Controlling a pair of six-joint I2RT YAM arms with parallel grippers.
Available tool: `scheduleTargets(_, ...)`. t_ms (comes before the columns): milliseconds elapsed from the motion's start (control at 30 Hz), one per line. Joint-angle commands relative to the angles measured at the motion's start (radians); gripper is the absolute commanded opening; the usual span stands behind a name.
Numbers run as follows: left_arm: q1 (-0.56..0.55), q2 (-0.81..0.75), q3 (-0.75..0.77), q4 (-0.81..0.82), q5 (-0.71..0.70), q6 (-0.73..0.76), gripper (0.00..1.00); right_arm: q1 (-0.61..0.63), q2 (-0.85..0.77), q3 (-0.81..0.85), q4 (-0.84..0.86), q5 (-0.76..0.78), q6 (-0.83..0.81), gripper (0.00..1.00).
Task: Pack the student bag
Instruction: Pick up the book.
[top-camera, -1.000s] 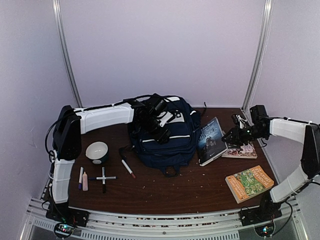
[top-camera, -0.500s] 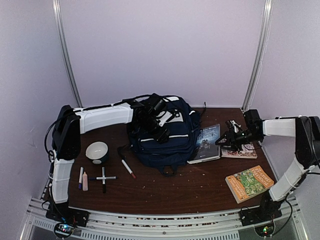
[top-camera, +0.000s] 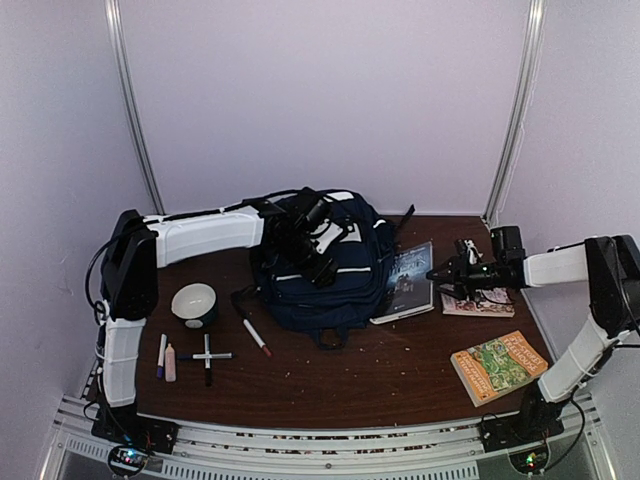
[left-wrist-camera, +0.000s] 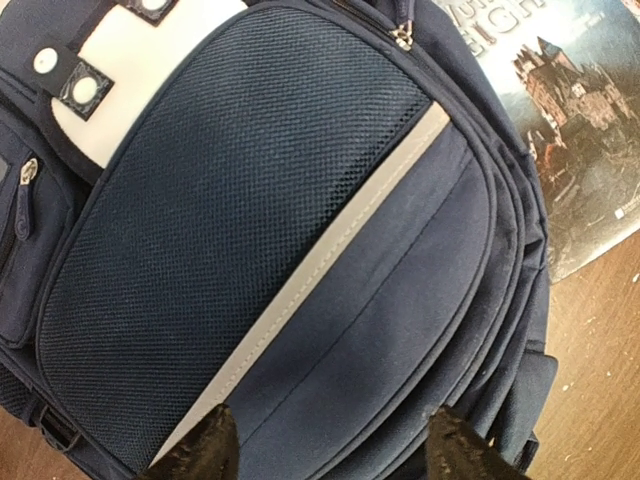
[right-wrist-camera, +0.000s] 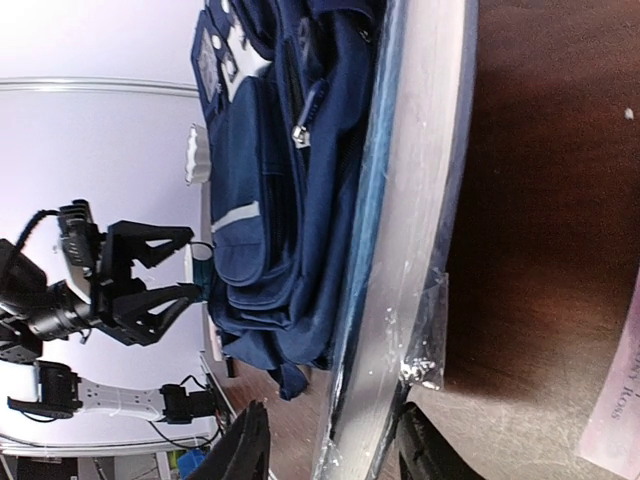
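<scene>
The student bag (top-camera: 335, 280), navy with white stripes, lies in the middle of the table and fills the left wrist view (left-wrist-camera: 300, 250). My left gripper (top-camera: 320, 266) hovers open just above its front pocket, holding nothing (left-wrist-camera: 330, 455). A dark castle-cover book (top-camera: 408, 282) leans against the bag's right side. My right gripper (top-camera: 437, 274) is at the book's right edge, open. In the right wrist view (right-wrist-camera: 335, 450) the book's page edge (right-wrist-camera: 400, 250) runs between the spread fingers, with the bag (right-wrist-camera: 270, 200) behind it.
A pink-white book (top-camera: 480, 300) lies under the right wrist and an orange book (top-camera: 498, 365) at the front right. A white bowl (top-camera: 195, 303), a red-tipped marker (top-camera: 255, 335), crossed pens (top-camera: 207, 355) and two more pens (top-camera: 165, 358) lie left of the bag.
The dark book has turned a little and still leans against the bag. My right gripper has dropped and reached further left. The left arm has barely moved.
</scene>
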Motion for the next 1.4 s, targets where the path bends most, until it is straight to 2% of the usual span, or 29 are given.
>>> scheduleTargets(0, 0.035, -0.016, -0.053, 0.058, 0.058, -0.013, 0.60, 0.006, 0.015, -0.010, 0.415, -0.071, 0.271, 0.42)
scheduleTargets(100, 0.050, 0.001, -0.113, 0.136, 0.179, -0.023, 0.43, 0.019, 0.047, 0.004, 0.444, -0.068, 0.299, 0.41)
scheduleTargets(200, 0.050, 0.015, -0.139, 0.178, 0.215, -0.037, 0.32, 0.041, 0.067, 0.051, 0.292, -0.040, 0.198, 0.40)
scheduleTargets(333, 0.050, 0.044, -0.146, 0.211, 0.277, -0.061, 0.24, 0.072, 0.094, 0.115, 0.074, -0.006, 0.051, 0.40)
scheduleTargets(467, 0.050, 0.069, -0.143, 0.212, 0.298, -0.067, 0.20, 0.088, 0.129, 0.147, 0.007, 0.011, 0.016, 0.42)
scheduleTargets(600, 0.050, 0.065, -0.149, 0.213, 0.300, -0.069, 0.20, 0.101, 0.153, 0.196, -0.113, 0.058, -0.057, 0.40)
scheduleTargets(733, 0.050, 0.050, -0.159, 0.213, 0.285, -0.070, 0.20, 0.102, 0.127, 0.229, -0.228, 0.145, -0.113, 0.31)
scheduleTargets(800, 0.050, 0.049, -0.160, 0.214, 0.282, -0.073, 0.21, 0.102, 0.107, 0.240, -0.279, 0.179, -0.144, 0.25)
scheduleTargets(833, 0.050, 0.050, -0.160, 0.217, 0.283, -0.074, 0.21, 0.101, 0.102, 0.243, -0.286, 0.184, -0.149, 0.18)
scheduleTargets(967, 0.050, 0.047, -0.152, 0.216, 0.273, -0.075, 0.23, 0.101, 0.103, 0.237, -0.270, 0.175, -0.151, 0.02)
scheduleTargets(1167, 0.048, -0.073, -0.175, 0.212, 0.190, 0.004, 0.44, 0.043, 0.005, 0.241, -0.284, 0.159, -0.167, 0.00)
scheduleTargets(1300, 0.044, -0.168, -0.207, 0.196, 0.147, 0.135, 0.52, -0.013, -0.076, 0.299, -0.356, 0.125, -0.226, 0.00)
scheduleTargets(1367, 0.040, -0.190, -0.198, 0.143, 0.135, 0.218, 0.53, -0.027, -0.112, 0.349, -0.423, 0.114, -0.310, 0.00)
